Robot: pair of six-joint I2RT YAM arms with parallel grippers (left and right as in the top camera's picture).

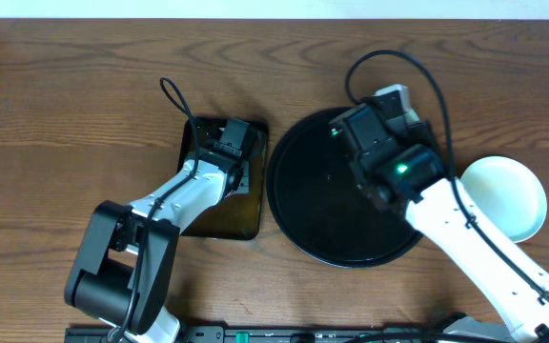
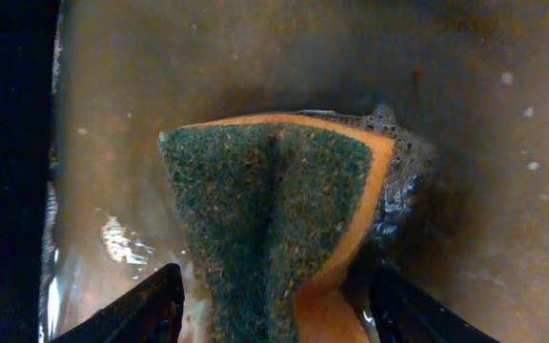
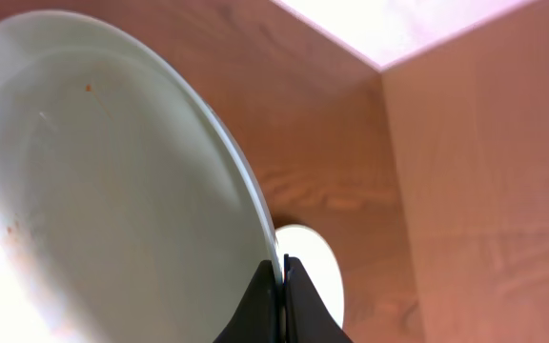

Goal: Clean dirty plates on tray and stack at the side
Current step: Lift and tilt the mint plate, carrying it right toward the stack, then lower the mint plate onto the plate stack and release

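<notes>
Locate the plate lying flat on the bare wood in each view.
Overhead: the flat plate lies at the right, beside the round tray, partly under the right arm.
Left wrist: not in it.
Right wrist: the flat plate peeks out low centre, behind the rim of the held plate, above the right hand.
Shared landmark: the wood-grain tabletop around it.

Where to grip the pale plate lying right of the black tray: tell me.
Pinch the plate by its rim at the right edge, coming from the right: it lies flat on the table, and the right arm covers its left edge.
</notes>
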